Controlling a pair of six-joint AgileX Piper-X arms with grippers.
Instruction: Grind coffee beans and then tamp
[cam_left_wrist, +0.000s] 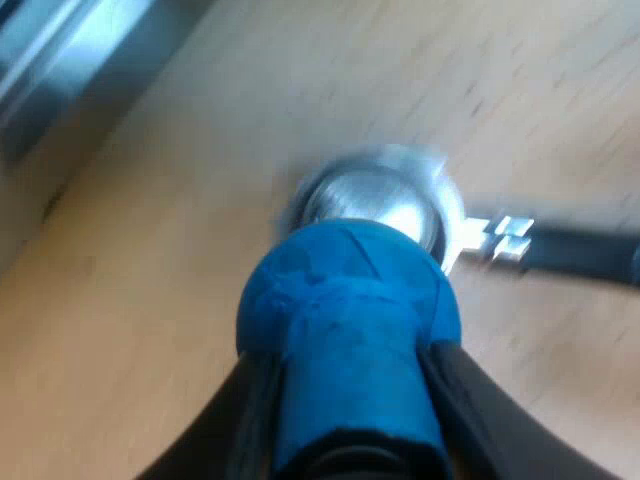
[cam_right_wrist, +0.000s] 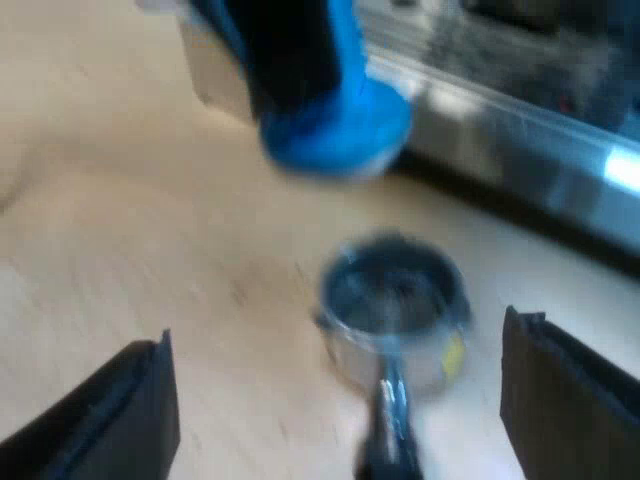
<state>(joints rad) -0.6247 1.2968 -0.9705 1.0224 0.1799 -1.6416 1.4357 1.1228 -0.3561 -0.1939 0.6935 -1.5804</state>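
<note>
Because tamping looks next, our left pincer (cam_left_wrist: 350, 410) clamps the blue tamper (cam_left_wrist: 345, 300) just over the metal holder (cam_left_wrist: 380, 195) on the worktop (cam_left_wrist: 180, 260), while our right pincer (cam_right_wrist: 338, 345) stands wide open astride its dark handle (cam_right_wrist: 385, 440), untouching, probably ready to steady it.

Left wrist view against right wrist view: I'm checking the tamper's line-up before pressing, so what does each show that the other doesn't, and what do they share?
Left wrist view: the left gripper shut on the blue tamper close up, and the length of the holder's dark handle. Right wrist view: the right gripper open, its fingers apart from the handle, and the inside of the basket. Shared: tamper hanging clear of the holder, wooden table, espresso machine.
</note>
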